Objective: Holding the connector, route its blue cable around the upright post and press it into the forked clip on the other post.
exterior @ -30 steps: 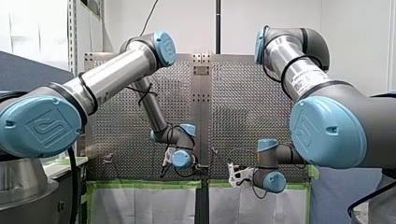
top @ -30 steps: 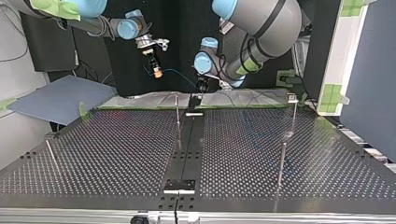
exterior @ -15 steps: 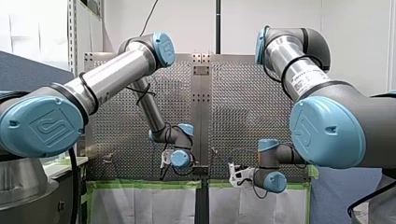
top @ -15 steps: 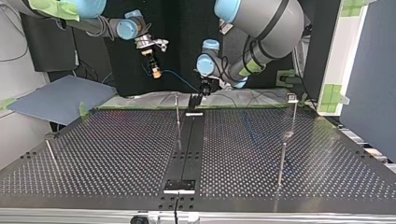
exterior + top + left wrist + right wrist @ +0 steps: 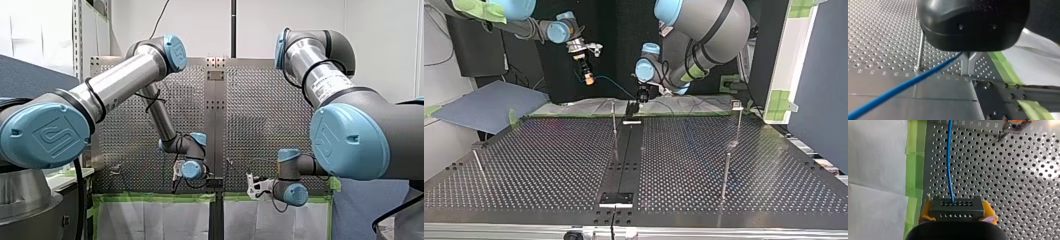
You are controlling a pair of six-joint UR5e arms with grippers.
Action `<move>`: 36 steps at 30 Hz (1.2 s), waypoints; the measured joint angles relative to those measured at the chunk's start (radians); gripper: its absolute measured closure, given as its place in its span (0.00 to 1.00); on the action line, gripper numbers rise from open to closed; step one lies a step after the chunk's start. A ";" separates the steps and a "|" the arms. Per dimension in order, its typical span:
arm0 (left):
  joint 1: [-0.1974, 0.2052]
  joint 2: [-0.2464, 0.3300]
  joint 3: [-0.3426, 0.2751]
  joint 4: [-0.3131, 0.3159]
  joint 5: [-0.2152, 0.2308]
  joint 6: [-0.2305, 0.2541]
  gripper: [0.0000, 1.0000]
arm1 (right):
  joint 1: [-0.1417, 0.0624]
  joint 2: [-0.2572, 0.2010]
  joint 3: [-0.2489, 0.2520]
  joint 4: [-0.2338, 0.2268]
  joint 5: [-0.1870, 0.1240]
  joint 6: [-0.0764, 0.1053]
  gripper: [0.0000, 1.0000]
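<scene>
My right pincer (image 5: 956,211) is clamping the black connector (image 5: 956,206) between its yellow pads, and over the last second it's been sliding slightly toward the top view's left. My left pincer (image 5: 640,96) is edging the other way, so the blue cable (image 5: 949,165) is pulling straighter between them. Whether the left one is gripping, I can't tell. The cable is emerging from under it at its own pale fingertips, and crossing near the upright post (image 5: 920,51) above the table (image 5: 1010,182). Routing's barely begun, I'd say.

Seems to read "UR", embossed on the blue joint cap (image 5: 44,134); cannot be read on the tube label (image 5: 327,84).
</scene>
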 joint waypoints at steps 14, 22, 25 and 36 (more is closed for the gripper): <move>0.019 0.001 -0.043 0.053 0.009 -0.003 1.00 | -0.008 0.000 -0.001 -0.006 0.007 0.005 1.00; 0.024 0.027 -0.058 0.091 0.005 -0.003 1.00 | -0.008 0.000 -0.002 -0.011 0.007 0.002 1.00; 0.023 0.043 -0.070 0.104 0.000 -0.004 1.00 | -0.009 0.000 -0.003 -0.012 0.008 0.000 1.00; 0.011 0.055 -0.126 0.151 -0.008 -0.002 1.00 | -0.034 -0.004 -0.003 -0.011 0.024 -0.010 1.00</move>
